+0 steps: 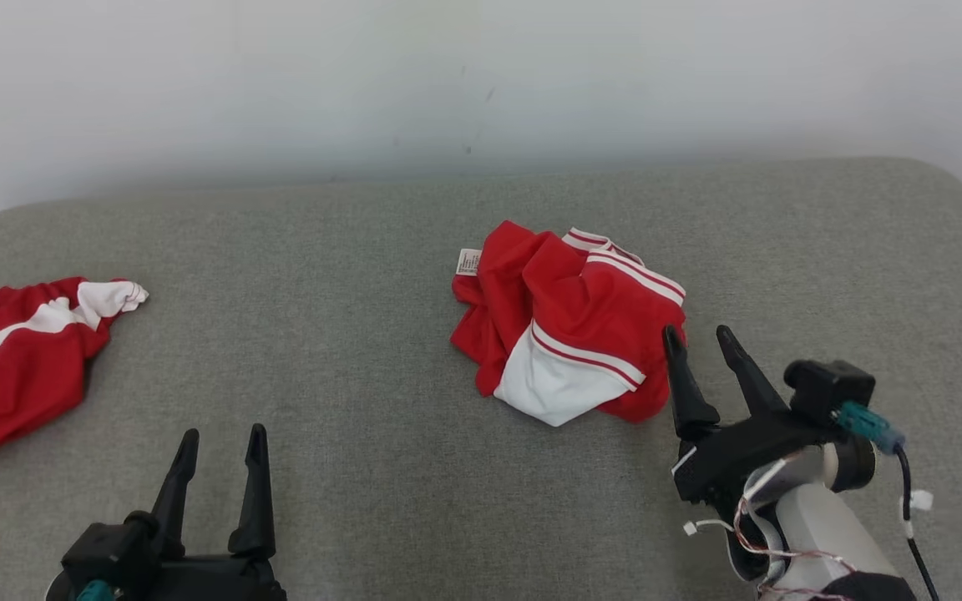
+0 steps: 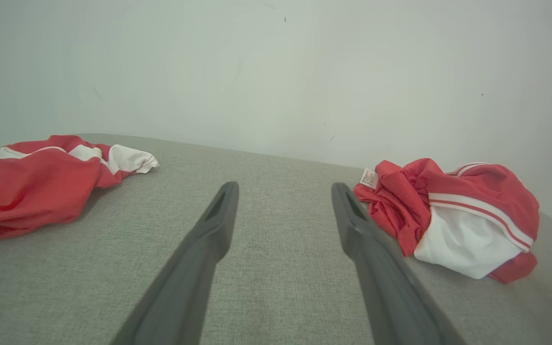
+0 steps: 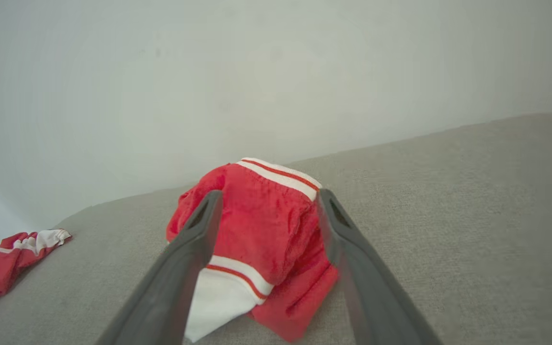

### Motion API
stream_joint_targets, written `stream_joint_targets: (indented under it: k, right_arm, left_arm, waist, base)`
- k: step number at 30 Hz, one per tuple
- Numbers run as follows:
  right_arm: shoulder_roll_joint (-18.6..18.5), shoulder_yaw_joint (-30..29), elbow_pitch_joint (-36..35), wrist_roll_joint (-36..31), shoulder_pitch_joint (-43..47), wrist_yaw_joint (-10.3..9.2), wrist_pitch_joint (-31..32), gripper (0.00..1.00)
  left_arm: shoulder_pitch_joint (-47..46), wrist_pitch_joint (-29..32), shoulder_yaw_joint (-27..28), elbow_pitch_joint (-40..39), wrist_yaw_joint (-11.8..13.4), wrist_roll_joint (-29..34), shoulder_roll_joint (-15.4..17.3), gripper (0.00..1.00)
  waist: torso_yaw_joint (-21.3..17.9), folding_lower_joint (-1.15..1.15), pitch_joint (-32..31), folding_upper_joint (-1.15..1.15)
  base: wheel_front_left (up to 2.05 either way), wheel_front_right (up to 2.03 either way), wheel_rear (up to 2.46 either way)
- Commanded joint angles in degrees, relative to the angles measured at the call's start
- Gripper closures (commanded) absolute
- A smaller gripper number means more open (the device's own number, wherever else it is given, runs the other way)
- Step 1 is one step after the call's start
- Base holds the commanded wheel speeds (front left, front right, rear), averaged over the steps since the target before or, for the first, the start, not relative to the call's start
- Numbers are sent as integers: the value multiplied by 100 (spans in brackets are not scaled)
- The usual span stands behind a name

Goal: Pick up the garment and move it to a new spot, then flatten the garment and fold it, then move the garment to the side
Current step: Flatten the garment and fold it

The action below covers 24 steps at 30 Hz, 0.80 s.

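Your left gripper [image 1: 224, 431] sits nearest you, fingers spread and empty, well to the left of the crumpled red-and-white garment [image 1: 581, 325]. Your right gripper [image 1: 698, 331] is likewise spread wide with nothing in it, its tips just at the garment's near right edge. To lift cleanly, I'd push those fingers further over the bundle's top fold so you catch several layers rather than the striped hem alone, then close firmly before raising. A second red garment [image 1: 13, 359] lies well to the left of it; leave that. Behind the garment the grey padded surface [image 1: 364, 250] runs to the wall [image 1: 448, 83].
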Motion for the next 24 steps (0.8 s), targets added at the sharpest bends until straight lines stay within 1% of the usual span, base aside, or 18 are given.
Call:
stream_joint_targets:
  k: [1, 3, 5, 7, 8, 14, 16, 17, 18, 21, 24]
  right_arm:
    - [-8, 52, 370, 231, -298, -14, 144, 0]
    - [-4, 50, 774, 379, -547, -14, 295, 0]
    - [-4, 34, 1162, 317, -828, -14, 375, 0]
    - [-2, 54, 1468, 417, -1031, -14, 320, 0]
    - [-2, 54, 1468, 417, -1031, -14, 320, 0]
    - [-3, 166, 2188, 685, -1494, -14, 124, 0]
    - [-4, 262, 2355, 644, -1600, -14, 15, 1]
    - [-6, 361, 2453, 692, -1715, -14, -97, 89]
    - [-4, 425, 2485, 615, -1785, -14, -161, 100]
    - [-4, 627, 2445, 530, -1916, -14, -345, 100]
    - [-2, 917, 2210, 685, -1998, -14, -434, 100]
  left_arm:
    - [-81, -5, -35, -43, -23, -18, 0, 0]
    - [-136, -5, -86, -62, -33, -26, 0, 0]
    - [-195, -5, -140, -78, -25, -34, 0, 0]
    - [-228, -5, -181, -91, -31, -47, 0, 0]
    - [-228, -5, -181, -91, -31, -47, 0, 0]
    - [-321, -5, -289, -122, -32, -81, 0, 0]
    - [-340, -5, -298, -135, -14, -101, 0, 0]
    - [-347, -5, -310, -138, -3, -115, -1, 0]
    - [-346, -5, -312, -140, 6, -119, -1, 0]
    - [-308, -5, -305, -124, 14, -131, 0, 0]
    - [-233, -5, -276, -117, 26, -131, 0, 0]
  waist:
    - [170, -1, 181, 0]
    - [244, -1, 249, 0]
    - [319, -1, 318, 0]
    - [381, -1, 372, 0]
    - [381, -1, 372, 0]
    - [506, -1, 468, 0]
    - [522, -1, 476, 0]
    - [534, -1, 472, 0]
    - [540, -1, 464, 0]
    - [549, -1, 412, 0]
    - [534, -1, 328, 0]
  base:
    - [0, 0, 0]
    - [0, 0, 0]
    - [0, 0, 0]
    - [0, 0, 0]
    - [0, 0, 0]
    - [0, 0, 0]
    - [0, 0, 0]
    - [0, 0, 0]
    - [0, 0, 0]
    - [0, 0, 0]
    - [0, 0, 0]
